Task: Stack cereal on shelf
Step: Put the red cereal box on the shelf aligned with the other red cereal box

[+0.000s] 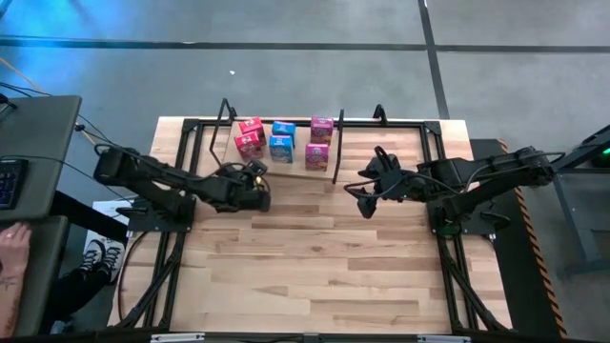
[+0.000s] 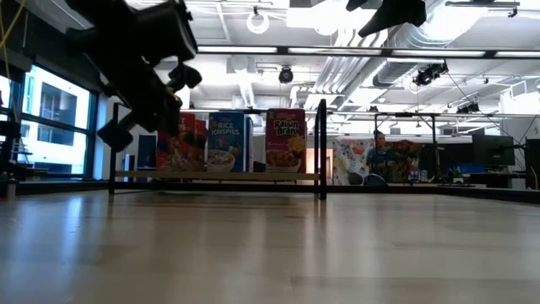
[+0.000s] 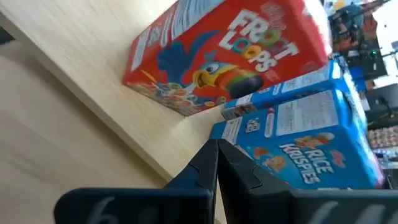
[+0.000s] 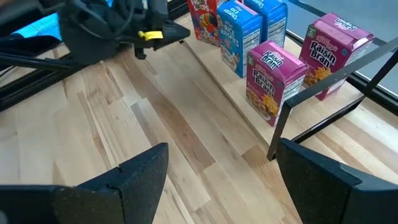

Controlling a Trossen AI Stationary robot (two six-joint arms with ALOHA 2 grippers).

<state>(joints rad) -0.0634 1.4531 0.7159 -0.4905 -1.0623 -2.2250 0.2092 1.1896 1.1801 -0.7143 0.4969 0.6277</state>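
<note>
Several cereal boxes stand upright on their bases on the shelf (image 1: 294, 166): two red Froot Loops (image 1: 250, 136), two blue Rice Krispies (image 1: 281, 140) and two pink Raisin Bran (image 1: 318, 143). My left gripper (image 1: 259, 171) is shut and empty, raised just in front of the shelf's near edge. It faces the front red box (image 3: 217, 53) and the front blue box (image 3: 305, 146). My right gripper (image 1: 361, 194) is open and empty, above the table right of the shelf's end rail (image 4: 287, 124), near the front pink box (image 4: 270, 81).
The shelf's black frame has upright rails at both ends (image 1: 225, 119) (image 1: 336, 143). A larger black frame (image 1: 434, 143) runs around the plank tabletop (image 1: 315, 257). A person's hand (image 1: 11, 252) shows at the far left, off the table.
</note>
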